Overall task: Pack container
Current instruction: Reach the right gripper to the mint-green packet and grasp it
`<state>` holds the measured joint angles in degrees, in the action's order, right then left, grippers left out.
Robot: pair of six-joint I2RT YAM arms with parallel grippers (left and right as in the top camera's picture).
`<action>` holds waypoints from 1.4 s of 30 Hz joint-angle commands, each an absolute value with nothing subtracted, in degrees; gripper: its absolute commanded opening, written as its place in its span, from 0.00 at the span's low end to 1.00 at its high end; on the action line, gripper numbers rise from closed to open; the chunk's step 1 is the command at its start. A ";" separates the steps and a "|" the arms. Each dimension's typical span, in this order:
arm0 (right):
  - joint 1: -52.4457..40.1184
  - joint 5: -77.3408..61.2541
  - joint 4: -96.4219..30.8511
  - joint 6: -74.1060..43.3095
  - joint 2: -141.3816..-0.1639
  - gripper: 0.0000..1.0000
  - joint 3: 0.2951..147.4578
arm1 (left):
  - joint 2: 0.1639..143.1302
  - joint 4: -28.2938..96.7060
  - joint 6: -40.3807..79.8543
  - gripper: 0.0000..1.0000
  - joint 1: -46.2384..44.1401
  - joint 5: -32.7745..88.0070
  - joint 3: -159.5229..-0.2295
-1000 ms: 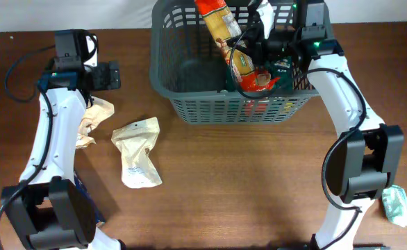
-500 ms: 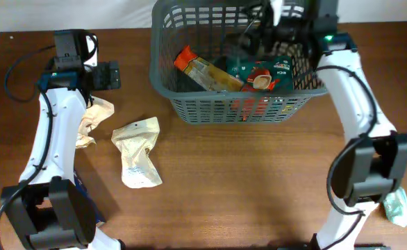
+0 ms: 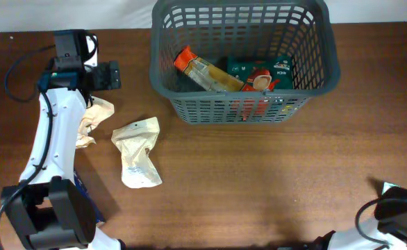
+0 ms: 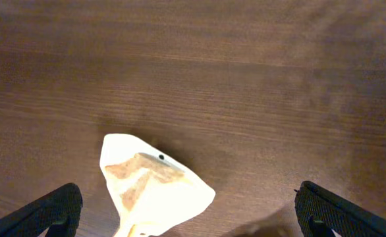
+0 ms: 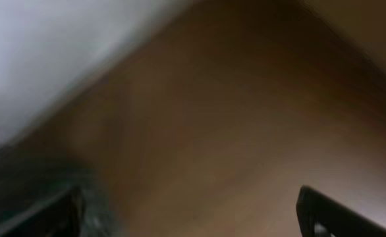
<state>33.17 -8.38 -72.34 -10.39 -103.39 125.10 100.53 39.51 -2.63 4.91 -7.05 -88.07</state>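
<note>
The container point(image 3: 245, 110), a dark grey lattice basket, stands at the back centre of the table. An orange-topped clear packet point(image 3: 202, 69) and a green packet point(image 3: 262, 73) lie inside it. My left gripper point(image 3: 109, 75) hangs open left of the basket. In the left wrist view its fingers point(image 4: 56, 207) stand wide apart above a cream packet point(image 4: 150, 191) on the wood. A cream pouch point(image 3: 138, 151) lies flat to the right of that arm. My right gripper point(image 5: 193, 217) is open over bare table in a blurred right wrist view, and it is outside the overhead view.
A crumpled beige packet point(image 3: 92, 118) lies under the left arm. A dark blue item point(image 3: 85, 198) shows near that arm's base. Part of the right arm's base point(image 3: 398, 208) sits at the bottom right corner.
The right gripper opened and let go of the orange-topped packet, which now lies in the basket. The right arm then swung out of the overhead view. The left arm has not moved.
</note>
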 commanded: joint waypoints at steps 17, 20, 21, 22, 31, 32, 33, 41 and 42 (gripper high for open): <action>55.44 20.60 -95.77 -84.58 -88.20 0.99 90.56 | 101.49 39.42 -3.55 0.99 5.15 -3.62 -88.16; 55.44 22.31 -92.14 -90.35 -87.35 0.99 82.76 | 101.49 39.48 -3.53 0.99 5.15 -3.60 -88.16; 55.53 22.70 -90.65 -91.18 -87.35 0.99 80.27 | 101.49 39.64 -3.53 0.99 5.15 -3.60 -88.16; 55.53 23.00 -88.68 -91.96 -87.35 0.99 77.28 | 101.49 39.77 -3.55 0.99 5.15 -3.60 -88.16; 55.53 25.54 -62.98 -89.23 -87.35 0.99 56.05 | 101.51 40.75 -3.55 0.99 5.15 -3.60 -88.16; 55.53 25.54 -60.69 -87.66 -87.35 0.99 55.05 | 101.51 40.75 -3.55 0.99 5.15 -3.60 -88.16; 55.51 25.56 -58.24 -85.91 -87.35 0.99 54.06 | 101.51 40.77 -3.55 0.99 5.15 -3.60 -88.16; 55.44 24.56 -45.89 -75.11 -87.37 0.99 51.64 | 101.51 40.77 -3.53 0.99 5.15 -3.27 -88.16; 55.44 22.90 -45.12 -75.18 -87.37 0.99 51.64 | 101.51 40.80 -3.53 0.99 5.15 -2.24 -88.16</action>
